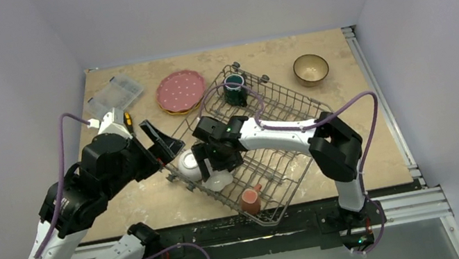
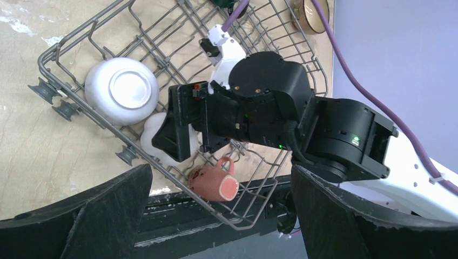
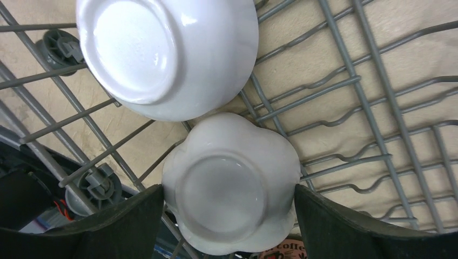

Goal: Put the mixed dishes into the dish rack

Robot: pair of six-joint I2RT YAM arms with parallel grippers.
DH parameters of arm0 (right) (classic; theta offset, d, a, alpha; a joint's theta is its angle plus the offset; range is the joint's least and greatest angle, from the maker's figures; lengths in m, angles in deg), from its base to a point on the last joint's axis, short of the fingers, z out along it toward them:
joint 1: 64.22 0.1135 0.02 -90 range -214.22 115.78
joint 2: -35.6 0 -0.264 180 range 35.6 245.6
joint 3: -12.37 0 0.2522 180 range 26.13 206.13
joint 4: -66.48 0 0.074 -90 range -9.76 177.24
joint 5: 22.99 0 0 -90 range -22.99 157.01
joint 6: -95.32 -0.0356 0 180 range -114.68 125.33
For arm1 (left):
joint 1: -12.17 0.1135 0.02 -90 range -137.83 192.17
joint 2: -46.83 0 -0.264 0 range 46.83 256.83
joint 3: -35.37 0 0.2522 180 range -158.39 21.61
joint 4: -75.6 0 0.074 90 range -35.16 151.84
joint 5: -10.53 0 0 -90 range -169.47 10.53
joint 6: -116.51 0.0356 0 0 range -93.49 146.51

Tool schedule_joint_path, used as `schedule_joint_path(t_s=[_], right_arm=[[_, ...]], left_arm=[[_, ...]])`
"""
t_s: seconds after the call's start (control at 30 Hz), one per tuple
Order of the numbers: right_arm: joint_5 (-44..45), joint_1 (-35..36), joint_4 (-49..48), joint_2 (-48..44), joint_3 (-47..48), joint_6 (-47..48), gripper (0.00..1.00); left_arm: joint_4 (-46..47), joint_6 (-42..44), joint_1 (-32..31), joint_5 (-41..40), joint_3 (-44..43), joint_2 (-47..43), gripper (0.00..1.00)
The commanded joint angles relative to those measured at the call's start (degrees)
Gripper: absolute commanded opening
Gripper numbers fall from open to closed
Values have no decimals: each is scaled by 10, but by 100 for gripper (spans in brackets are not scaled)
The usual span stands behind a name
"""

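Right hand (image 3: 229,224) flanks scalloped bowl (image 3: 232,186) (wrist view only).

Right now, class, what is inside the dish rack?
Upturned white bowl, upturned scalloped bowl, tipped red mug, dark teal mug. The right arm hides part of the rack.

Three bowls show: a white bowl (image 1: 189,164), a lobed white bowl (image 1: 219,180) and a brown bowl (image 1: 310,69). There are two mugs, a dark teal mug (image 1: 235,90) and a reddish mug (image 1: 250,200). Plates apparently number two: a pink dotted plate (image 1: 180,90) over a yellow plate (image 1: 171,112). There is one dish rack (image 1: 285,102), one clear box (image 1: 112,95) and one screwdriver (image 1: 128,120).
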Motion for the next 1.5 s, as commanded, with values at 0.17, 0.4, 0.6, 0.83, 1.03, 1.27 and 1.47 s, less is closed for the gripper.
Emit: schedule_joint_path(t_s=[0.17,0.4,0.6,0.83,1.03,1.27,1.47], right_arm=[[104,27,30,-50,52,50,42],[112,39,-24,-47,10,87,43],[114,47,-8,-57,-4,101,48],[105,47,54,-80,5,92,73],[-87,-38,-53,-148,-78,-7,97],[-196,-128,-66,-140,-112,-99,98],[-192,-134,34,-67,-59,-114,98]], left_arm=[[14,5,3,9,6,-1,99],[13,4,4,9,7,-5,99],[8,4,4,5,6,-10,99],[11,2,3,5,7,-7,99],[28,-3,4,18,7,8,99],[30,-5,4,21,8,14,99],[34,-3,3,20,5,20,99]])
